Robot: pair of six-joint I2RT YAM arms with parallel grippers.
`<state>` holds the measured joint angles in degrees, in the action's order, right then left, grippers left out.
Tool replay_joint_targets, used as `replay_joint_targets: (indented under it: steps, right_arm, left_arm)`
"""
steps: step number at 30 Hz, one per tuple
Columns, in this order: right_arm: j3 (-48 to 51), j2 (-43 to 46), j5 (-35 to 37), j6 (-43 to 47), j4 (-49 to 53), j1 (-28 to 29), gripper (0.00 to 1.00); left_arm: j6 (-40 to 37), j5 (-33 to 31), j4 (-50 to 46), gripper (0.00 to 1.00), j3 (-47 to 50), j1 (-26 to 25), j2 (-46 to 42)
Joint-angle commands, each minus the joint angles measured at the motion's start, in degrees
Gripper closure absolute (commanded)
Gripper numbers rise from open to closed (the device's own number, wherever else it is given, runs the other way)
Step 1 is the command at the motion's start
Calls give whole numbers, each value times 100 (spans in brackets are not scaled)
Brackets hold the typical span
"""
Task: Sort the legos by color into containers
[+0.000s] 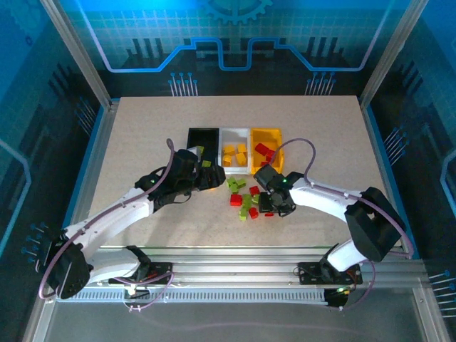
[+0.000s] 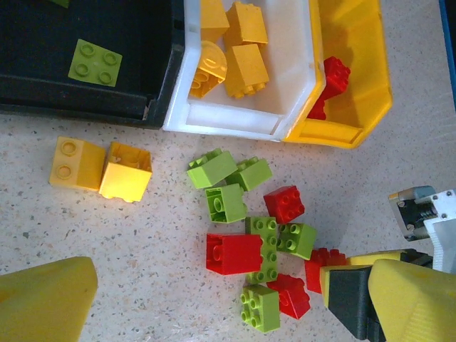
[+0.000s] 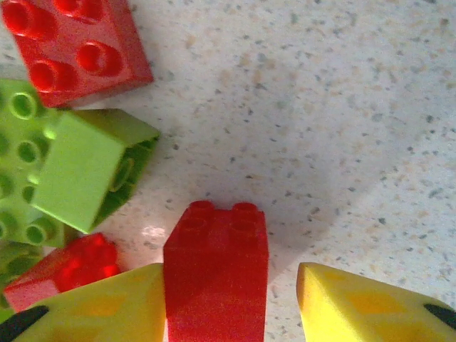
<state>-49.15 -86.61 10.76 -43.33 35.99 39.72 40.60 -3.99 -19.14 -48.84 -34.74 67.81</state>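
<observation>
A red lego (image 3: 216, 278) stands on the bench (image 3: 342, 107) at the bottom centre of the right wrist view, between the right jaws. These are apart: the left-hand finger (image 3: 107, 310) touches it, and a gap separates it from the other. In the left wrist view the left jaws gape wide and hold nothing. The pile (image 2: 260, 249) lies at lower centre, below the black bin (image 2: 35, 43), white bin (image 2: 228, 121) and yellow bin (image 2: 356, 92).

Speckled table (image 1: 142, 142) bearing legos (image 2: 234, 253), 3 containers (image 1: 235, 130)
</observation>
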Motion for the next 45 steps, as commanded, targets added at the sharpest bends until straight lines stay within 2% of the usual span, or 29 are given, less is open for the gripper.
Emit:
replay_joint_targets:
  steps: [1,3,6,11,15,18,22,26,32,35,38,39,41,45]
  right_arm:
    - [-25,-70,176,-97,232,-24,48]
    - [-32,-146,137,-77,183,-21,47]
    - [-34,-234,150,-78,99,-38,52]
    - [-29,-61,122,55,-4,-86,68]
    - [-89,528,149,287,115,-307,75]
    - [-695,759,205,583,217,-619,76]
    - [-1724,292,394,936,256,-917,76]
    - [-2774,-772,689,1127,292,-1175,74]
    - [-4042,-2304,706,1186,533,-1528,71]
    - [-4409,-2688,594,1169,648,-1623,63]
    - [-4481,-2596,468,1241,529,-1606,43]
    - [-4468,-2517,452,1262,509,-1585,40]
    - [-4377,-2234,453,1283,500,-1501,36]
    - [-3687,-1476,418,1130,471,-1231,34]
  left_arm:
    - [106,32,-11,1,89,-18,-180]
    - [106,-1,-35,1,100,-11,-185]
    - [121,-38,-59,1,111,-12,-189]
    - [160,-69,-86,1,155,-10,-201]
    - [43,-7,-17,1,229,-13,-224]
    - [12,137,102,1,320,-12,-204]
    - [97,251,194,1,432,-13,-165]
    - [119,362,183,1,486,-18,-130]
    - [151,483,106,1,566,-29,-145]
    - [154,570,138,1,640,-25,-174]
    - [132,658,200,1,727,-31,-198]
    - [132,669,213,1,750,-35,-198]
    - [127,706,261,1,787,-37,-196]
    - [132,723,260,1,795,-37,-166]
